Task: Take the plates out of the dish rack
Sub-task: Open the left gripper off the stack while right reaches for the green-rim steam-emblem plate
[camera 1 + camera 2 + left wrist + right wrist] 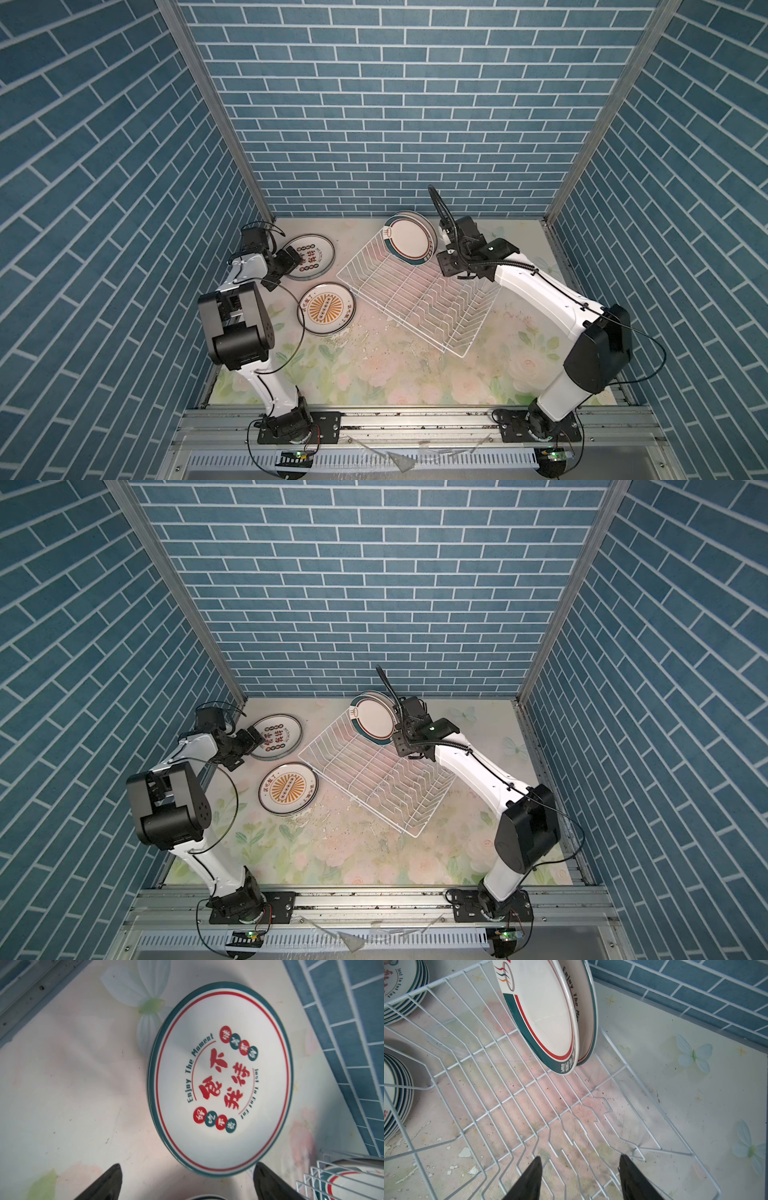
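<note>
In both top views the dish rack [419, 299] sits skewed near the centre of the table [374, 382]. Two plates [409, 245] stand on edge at its 12 o'clock corner, and every other slot is bare. At 9 o'clock of the rack lies the sunburst stack [326, 309] and at 10 o'clock the red-character stack [313, 255], both flat on the table. The left gripper [287, 261] hovers at the 9 o'clock rim of the red-character stack. The right gripper [445, 259] hangs over the rack at 3 o'clock of the standing pair. In the left wrist view we see its fingers spread wide and empty, with the top plate lying flat just beyond the tips. One tip sits close to the rim, so we judge that a low or sideways retreat could clip it and slide the top plates off square. In the right wrist view the fingers stand apart with nothing between them, only rack wires beneath. The two plates lean together, apparently touching at the rim. We think closing on the nearer one could catch both rims, or lifting it could leave the rear plate to topple. The light wire rack may also shift or rise with the pull, and a thin pinch on a glazed rim could slip.
</note>
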Controlling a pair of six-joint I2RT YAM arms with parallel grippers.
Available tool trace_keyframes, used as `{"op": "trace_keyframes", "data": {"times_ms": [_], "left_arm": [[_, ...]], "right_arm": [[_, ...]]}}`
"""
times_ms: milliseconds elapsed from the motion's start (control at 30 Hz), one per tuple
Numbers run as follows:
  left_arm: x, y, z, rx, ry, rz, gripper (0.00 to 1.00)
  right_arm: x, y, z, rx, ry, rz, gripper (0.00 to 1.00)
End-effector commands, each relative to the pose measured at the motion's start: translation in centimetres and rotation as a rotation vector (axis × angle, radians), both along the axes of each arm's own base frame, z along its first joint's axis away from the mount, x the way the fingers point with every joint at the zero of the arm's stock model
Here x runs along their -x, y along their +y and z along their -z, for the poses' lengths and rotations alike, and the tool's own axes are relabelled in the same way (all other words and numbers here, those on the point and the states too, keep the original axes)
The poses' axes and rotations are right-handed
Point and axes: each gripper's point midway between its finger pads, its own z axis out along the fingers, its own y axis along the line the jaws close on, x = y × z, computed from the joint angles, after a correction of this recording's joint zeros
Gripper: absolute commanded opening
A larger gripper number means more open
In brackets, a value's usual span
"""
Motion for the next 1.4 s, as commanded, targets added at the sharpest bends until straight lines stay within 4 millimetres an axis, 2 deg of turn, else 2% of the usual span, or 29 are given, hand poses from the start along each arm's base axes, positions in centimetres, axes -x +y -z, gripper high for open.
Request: {"op": "trace_keyframes", "data": {"times_ms": [0, 200, 400, 567, 667, 867, 1367], "left_arm": [[0.2, -1.4, -2.3, 0.025, -0.129, 0.044, 0.99], [2.3, -4.2, -4.4, 0.077, -0.252, 0.104, 0.99], [4.4, -7.0, -5.2, 0.095, -0.272, 0.182, 0.99], [5.4, -9.8, -6.1, 0.099, -0.318, 0.239, 0.99], [6.0, -10.7, -6.4, 0.096, -0.321, 0.263, 0.99], [7.1, -11.7, -7.1, 0.097, -0.345, 0.282, 0.99], [8.2, -11.8, -7.6, 0.086, -0.366, 0.28, 0.99]], "right_arm": [[-2.1, 2.1, -2.7, -0.015, -0.089, -0.091, 0.6], [-4.9, 4.4, -3.4, -0.021, -0.126, -0.15, 0.6], [-6.9, 6.3, -3.5, -0.036, -0.134, -0.198, 0.58], [-8.3, 7.0, -3.3, -0.038, -0.124, -0.207, 0.56], [-8.9, 7.3, -3.0, -0.046, -0.112, -0.216, 0.56], [-9.8, 7.6, -2.6, -0.06, -0.101, -0.223, 0.54], [-10.8, 8.0, -1.4, -0.07, -0.075, -0.227, 0.52]]}}
